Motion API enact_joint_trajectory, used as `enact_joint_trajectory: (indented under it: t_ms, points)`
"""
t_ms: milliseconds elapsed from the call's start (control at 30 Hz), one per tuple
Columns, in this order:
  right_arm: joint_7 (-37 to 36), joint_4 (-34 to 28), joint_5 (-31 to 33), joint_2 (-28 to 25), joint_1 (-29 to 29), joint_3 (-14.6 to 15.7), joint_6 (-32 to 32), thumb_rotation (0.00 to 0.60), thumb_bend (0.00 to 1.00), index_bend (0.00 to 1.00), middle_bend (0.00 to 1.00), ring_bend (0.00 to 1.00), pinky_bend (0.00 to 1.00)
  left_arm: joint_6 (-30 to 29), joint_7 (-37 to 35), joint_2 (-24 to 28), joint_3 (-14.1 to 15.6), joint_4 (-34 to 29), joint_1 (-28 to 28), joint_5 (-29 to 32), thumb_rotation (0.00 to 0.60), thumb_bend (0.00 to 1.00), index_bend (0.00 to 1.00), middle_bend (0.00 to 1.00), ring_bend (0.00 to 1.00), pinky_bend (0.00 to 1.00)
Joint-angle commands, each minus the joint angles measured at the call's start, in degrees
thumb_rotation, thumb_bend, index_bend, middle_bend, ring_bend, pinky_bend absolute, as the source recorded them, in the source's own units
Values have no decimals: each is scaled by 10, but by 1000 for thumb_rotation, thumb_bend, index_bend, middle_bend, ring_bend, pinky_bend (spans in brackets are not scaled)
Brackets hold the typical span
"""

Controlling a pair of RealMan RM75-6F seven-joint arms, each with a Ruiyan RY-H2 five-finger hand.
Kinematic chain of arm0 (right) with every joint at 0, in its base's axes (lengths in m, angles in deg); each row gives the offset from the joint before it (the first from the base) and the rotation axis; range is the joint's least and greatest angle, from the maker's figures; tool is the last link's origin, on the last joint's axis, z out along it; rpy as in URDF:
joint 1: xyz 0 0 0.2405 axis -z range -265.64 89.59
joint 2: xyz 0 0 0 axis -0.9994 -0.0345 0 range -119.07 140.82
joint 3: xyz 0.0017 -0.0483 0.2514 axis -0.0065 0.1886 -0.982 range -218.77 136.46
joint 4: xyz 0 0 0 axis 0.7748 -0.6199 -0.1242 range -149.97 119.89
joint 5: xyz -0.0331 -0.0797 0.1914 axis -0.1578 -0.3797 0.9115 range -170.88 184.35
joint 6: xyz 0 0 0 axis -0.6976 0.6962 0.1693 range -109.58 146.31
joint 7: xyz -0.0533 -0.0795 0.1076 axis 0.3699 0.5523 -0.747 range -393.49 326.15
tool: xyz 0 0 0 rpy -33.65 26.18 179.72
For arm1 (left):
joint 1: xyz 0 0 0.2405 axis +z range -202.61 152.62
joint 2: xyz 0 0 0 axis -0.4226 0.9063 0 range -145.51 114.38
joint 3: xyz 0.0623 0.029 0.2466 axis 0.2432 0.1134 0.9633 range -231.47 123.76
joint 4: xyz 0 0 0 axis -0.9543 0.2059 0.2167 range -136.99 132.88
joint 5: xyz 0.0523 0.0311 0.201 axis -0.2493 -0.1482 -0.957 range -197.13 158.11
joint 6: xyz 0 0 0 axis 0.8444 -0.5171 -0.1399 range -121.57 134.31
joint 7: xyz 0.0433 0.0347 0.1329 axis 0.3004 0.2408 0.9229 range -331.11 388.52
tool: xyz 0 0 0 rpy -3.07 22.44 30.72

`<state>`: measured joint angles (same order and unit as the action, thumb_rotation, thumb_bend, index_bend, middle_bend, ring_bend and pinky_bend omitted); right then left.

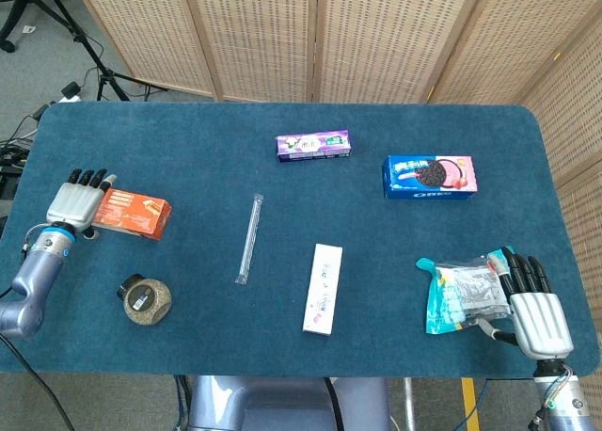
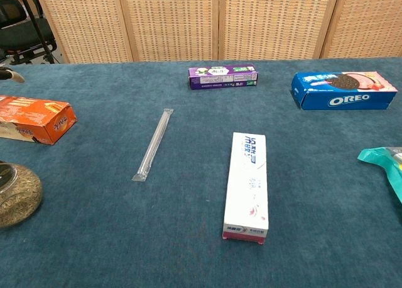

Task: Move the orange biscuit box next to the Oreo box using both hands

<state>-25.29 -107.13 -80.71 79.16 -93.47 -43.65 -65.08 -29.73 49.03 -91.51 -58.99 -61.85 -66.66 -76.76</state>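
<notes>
The orange biscuit box (image 1: 134, 215) lies flat near the table's left edge, also seen in the chest view (image 2: 34, 119). My left hand (image 1: 79, 199) is at the box's left end, covering that end, its fingers stretched out and apart. Only one fingertip (image 2: 14, 75) shows in the chest view. The blue Oreo box (image 1: 430, 176) lies far off at the back right (image 2: 342, 90). My right hand (image 1: 537, 311) hovers at the front right, fingers straight, holding nothing, beside a teal snack bag (image 1: 463, 295).
Between the two boxes lie a clear wrapped straw (image 1: 248, 238), a white toothpaste box (image 1: 323, 288) and a purple box (image 1: 313, 146). A round clear jar (image 1: 145, 299) sits in front of the orange box. Wicker screens stand behind the table (image 1: 282, 356).
</notes>
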Motion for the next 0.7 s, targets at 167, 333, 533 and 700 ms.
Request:
enact_joint_trajectory:
  t_ms: [167, 333, 533, 700]
  points:
    - [-5, 1, 0, -1, 0, -1, -2, 600, 70, 0, 0, 0, 0, 11, 11, -12, 1, 3, -11, 19, 600, 76, 47, 0, 0, 0]
    - [-8, 0, -1, -3, 2, -1, -5, 600, 69, 0, 0, 0, 0, 13, 25, -19, 8, 7, -11, 34, 600, 81, 47, 0, 0, 0]
    - [-9, 0, -3, -4, 2, 0, -6, 600, 66, 0, 0, 0, 0, 17, 38, -24, 18, 11, -11, 52, 600, 104, 58, 0, 0, 0]
    - [-8, 0, -4, -3, 2, 1, -5, 600, 66, 0, 0, 0, 0, 10, 46, -30, 23, 16, -10, 57, 600, 143, 101, 0, 0, 0]
